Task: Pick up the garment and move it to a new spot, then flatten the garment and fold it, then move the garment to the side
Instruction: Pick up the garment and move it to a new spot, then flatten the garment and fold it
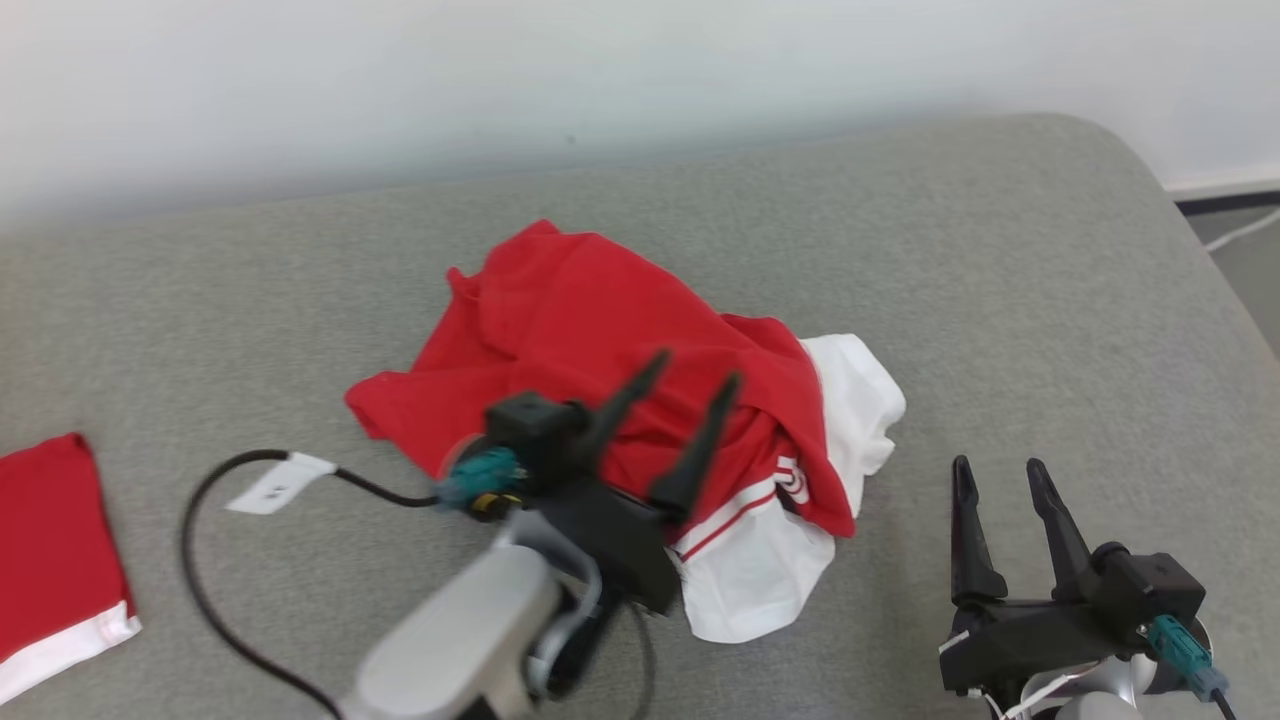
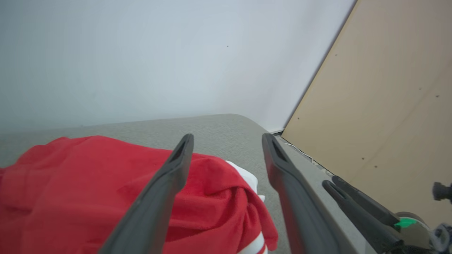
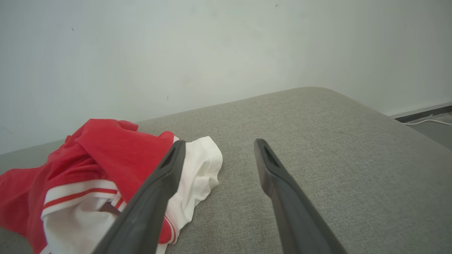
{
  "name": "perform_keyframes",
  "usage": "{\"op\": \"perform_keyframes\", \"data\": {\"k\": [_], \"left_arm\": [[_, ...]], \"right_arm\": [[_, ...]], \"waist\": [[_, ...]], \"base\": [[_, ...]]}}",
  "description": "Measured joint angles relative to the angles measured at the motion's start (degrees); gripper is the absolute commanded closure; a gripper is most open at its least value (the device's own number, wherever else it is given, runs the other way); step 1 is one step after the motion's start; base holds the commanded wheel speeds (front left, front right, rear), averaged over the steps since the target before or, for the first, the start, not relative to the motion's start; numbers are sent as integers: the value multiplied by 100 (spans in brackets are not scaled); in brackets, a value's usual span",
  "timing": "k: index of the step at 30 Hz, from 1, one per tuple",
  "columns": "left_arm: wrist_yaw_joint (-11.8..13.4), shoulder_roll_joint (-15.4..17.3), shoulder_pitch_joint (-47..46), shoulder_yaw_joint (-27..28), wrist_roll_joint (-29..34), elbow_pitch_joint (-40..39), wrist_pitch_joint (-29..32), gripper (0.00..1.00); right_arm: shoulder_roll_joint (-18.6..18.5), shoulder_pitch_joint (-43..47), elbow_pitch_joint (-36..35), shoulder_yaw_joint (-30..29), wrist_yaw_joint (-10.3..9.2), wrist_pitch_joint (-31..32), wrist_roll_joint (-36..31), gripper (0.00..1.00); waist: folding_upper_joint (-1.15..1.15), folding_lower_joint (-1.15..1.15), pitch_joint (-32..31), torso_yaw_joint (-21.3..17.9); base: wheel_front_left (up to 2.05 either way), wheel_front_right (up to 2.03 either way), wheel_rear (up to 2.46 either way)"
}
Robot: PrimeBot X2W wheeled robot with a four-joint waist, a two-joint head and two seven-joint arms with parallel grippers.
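The garment (image 1: 580, 330) is a red and white shirt lying crumpled in a heap on the middle of the grey cushion (image 1: 1000, 260). My left gripper (image 1: 695, 375) hovers over its near side, open, with nothing between the fingers. The left wrist view has the red cloth (image 2: 70, 183) under and left of those fingers (image 2: 169, 183). At the lower right my right gripper (image 1: 995, 470) stands open above bare cushion, apart from the cloth. In the right wrist view the garment (image 3: 106, 169) lies to the left of its open fingers (image 3: 282, 190).
Another red cloth with a white band (image 1: 50, 560) lies at the left edge. A black cable with a white tag (image 1: 270, 485) loops off my left wrist. A white wall backs the cushion; floor and a wire (image 1: 1240, 230) show far right. A tan board (image 2: 388, 88) stands beside the cushion.
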Motion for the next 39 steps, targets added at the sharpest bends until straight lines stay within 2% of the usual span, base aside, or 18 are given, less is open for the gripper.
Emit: {"op": "perform_keyframes", "data": {"k": [7,13,26,39], "left_arm": [[502,776,192,370,419,115,-164,0],[586,1191,306,658,423,499,-202,0],[427,1570,-55,721,508,1383,-145,0],[180,1734,-634,530,702,2356,83,0]], "right_arm": [[0,102,-58,-13,0,0,-41,0],[-2,100,-78,35,0,9,-42,0],[-1,-35,-111,186,0,47,-29,0],[-2,-181,-44,333,0,24,122,0]], "waist": [[0,0,-105,241],[0,0,-50,235],[0,0,223,-84],[0,1,608,-510]], "base": [[0,0,0],[0,0,0],[0,0,0],[0,0,0]]}}
